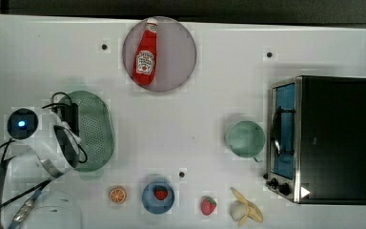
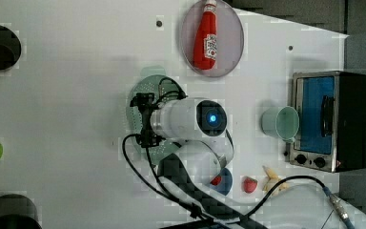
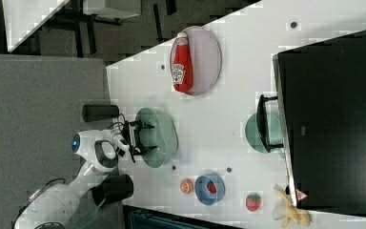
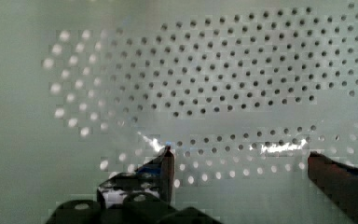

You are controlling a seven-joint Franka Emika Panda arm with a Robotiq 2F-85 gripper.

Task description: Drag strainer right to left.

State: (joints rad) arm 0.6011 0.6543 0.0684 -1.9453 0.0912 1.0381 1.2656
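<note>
My tool [image 4: 237, 158] hangs spread wide down inside the strainer [image 1: 95, 131], its two fingers [image 4: 165, 165] apart and gripping nothing, the perforated bottom close beneath them. The strainer lies on the white counter [image 1: 195, 109] toward the top view's left, well apart from the green cup [image 1: 245, 138] and the toaster oven [image 1: 321, 138] at the top view's right. I judge the main risk to be the light plastic shell: if I press on the sloped wall rather than the flat bottom, it may tip or skid out from under the fingers, and a fingertip could catch in the holes. A drag that swings wide could also nudge the orange slice [image 1: 117, 194] or the blue bowl [image 1: 157, 196] holding a strawberry, both near the strainer's lower end in the top view. The red ketchup bottle [image 1: 146, 52] on the round plate [image 1: 181, 47] carries a white label, but I cannot read its lettering; the oven shows no legible writing either.
</note>
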